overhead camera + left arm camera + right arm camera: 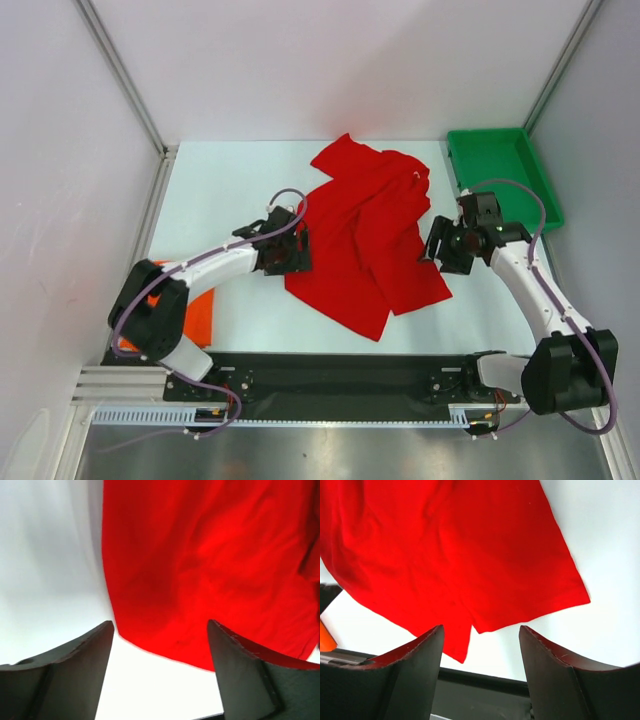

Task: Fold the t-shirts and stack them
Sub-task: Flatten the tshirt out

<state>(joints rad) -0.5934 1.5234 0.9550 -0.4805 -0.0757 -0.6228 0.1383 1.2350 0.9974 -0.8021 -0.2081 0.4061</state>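
The red t-shirt (372, 232) lies rumpled and loosely doubled over in the middle of the table; it also shows in the left wrist view (210, 565) and the right wrist view (450, 550). The orange t-shirt (198, 318) lies folded at the near left, mostly hidden under the left arm. My left gripper (288, 254) is open and empty at the red shirt's left edge (159, 630). My right gripper (442, 246) is open and empty beside the shirt's right edge, above its lower corner (480, 632).
A green plastic tray (500, 172) stands at the back right, just behind the right arm. A black strip (330, 378) runs along the table's near edge. Grey walls with metal posts enclose the table on three sides.
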